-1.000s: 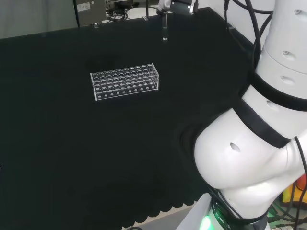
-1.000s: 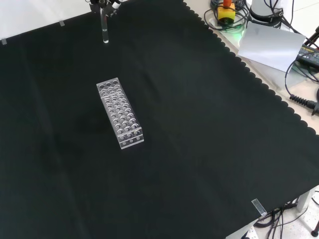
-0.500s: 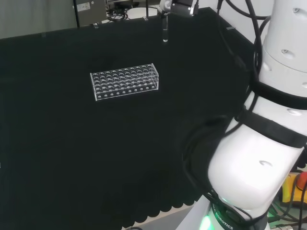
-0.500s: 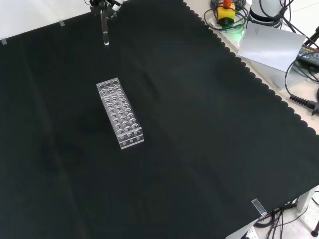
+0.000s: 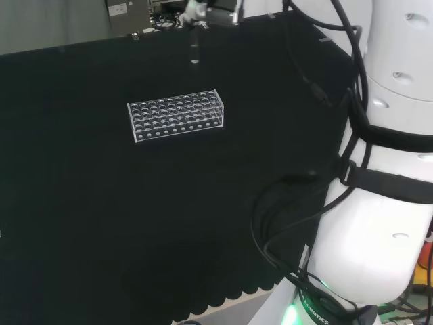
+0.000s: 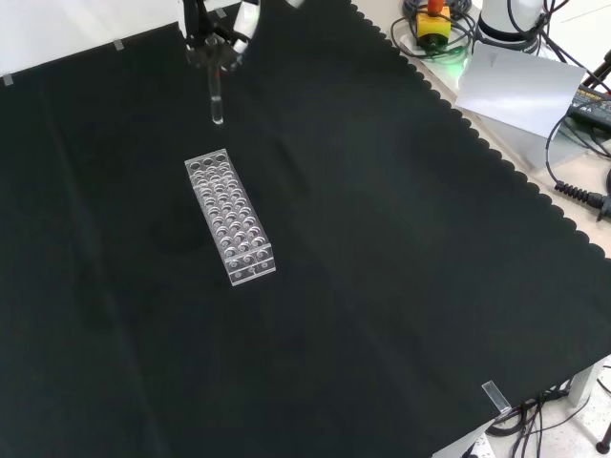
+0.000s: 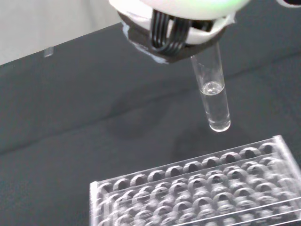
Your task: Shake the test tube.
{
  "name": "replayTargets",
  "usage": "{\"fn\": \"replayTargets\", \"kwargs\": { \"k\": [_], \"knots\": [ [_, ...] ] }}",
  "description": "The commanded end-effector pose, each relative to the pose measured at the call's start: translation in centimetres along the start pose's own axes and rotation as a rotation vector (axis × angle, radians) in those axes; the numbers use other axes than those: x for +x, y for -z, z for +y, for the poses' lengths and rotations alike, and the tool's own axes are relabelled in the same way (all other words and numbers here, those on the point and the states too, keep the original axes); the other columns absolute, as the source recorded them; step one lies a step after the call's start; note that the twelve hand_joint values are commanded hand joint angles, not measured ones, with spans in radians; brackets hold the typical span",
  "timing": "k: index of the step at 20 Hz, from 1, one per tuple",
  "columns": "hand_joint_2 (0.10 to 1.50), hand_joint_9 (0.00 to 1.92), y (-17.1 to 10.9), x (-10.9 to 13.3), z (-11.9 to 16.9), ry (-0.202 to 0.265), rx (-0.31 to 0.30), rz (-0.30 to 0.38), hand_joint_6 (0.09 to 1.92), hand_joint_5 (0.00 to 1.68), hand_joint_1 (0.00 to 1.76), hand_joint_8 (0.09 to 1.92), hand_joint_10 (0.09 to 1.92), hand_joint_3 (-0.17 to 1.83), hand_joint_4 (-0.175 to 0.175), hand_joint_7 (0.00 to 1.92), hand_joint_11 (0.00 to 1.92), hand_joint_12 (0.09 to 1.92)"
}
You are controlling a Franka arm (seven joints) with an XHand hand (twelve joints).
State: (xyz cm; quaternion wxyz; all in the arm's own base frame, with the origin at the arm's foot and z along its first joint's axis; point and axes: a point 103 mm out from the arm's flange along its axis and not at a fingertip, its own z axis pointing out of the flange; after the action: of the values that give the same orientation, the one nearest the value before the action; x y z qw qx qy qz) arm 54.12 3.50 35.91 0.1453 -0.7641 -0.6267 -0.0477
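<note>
A clear glass test tube point(image 7: 212, 94) with a little clear liquid at its bottom hangs upright from my hand point(image 7: 176, 33). My hand point(image 6: 218, 38) is shut on the tube's upper end, high above the cloth. In the front view the test tube point(image 6: 217, 100) hangs just beyond the far end of a clear plastic tube rack point(image 6: 230, 217). From the head view, the test tube point(image 5: 195, 53) is in the air above the rack point(image 5: 176, 114), and my hand point(image 5: 210, 9) sits at the top edge. No tube stands in the rack's holes.
Black cloth covers the bench, with a scalloped edge point(image 6: 496, 153) at the front view's right. Cables, a grey sheet point(image 6: 520, 84) and a yellow and red button box point(image 6: 432, 21) lie beyond that edge. The arm's white links point(image 5: 385, 169) stand at the head view's right.
My hand with the test tube has swung left in the head view and nearer, lower in the front view, toward the rack's far end. The arm's big links have turned. The rack stays put.
</note>
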Motion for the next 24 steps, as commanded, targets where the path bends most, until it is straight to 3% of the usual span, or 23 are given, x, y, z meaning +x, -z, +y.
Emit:
{"fn": "replayTargets", "kwargs": {
  "k": [1,5,10,14,24],
  "knots": [
    [0.82,1.62,-4.3,13.5,-2.5,0.264,0.103,0.076,0.11,1.35,1.32,0.69,0.6,0.33,-0.175,1.35,1.32,0.84],
    [0.82,1.62,-4.0,14.0,-2.6,0.278,0.101,0.085,0.11,1.35,1.32,0.69,0.6,0.33,-0.175,1.35,1.32,0.84],
    [0.82,1.62,-3.5,11.7,-1.9,0.232,0.085,0.063,0.1,1.35,1.32,0.69,0.6,0.33,-0.175,1.35,1.32,0.84],
    [0.82,1.62,-2.9,8.2,-1.0,0.163,0.067,0.035,0.1,1.35,1.32,0.69,0.6,0.33,-0.175,1.35,1.32,0.84],
    [0.82,1.62,-1.0,-3.8,0.4,-0.08,0.024,-0.073,0.1,1.35,1.32,0.69,0.6,0.33,-0.175,1.35,1.32,0.84]
  ]
}}
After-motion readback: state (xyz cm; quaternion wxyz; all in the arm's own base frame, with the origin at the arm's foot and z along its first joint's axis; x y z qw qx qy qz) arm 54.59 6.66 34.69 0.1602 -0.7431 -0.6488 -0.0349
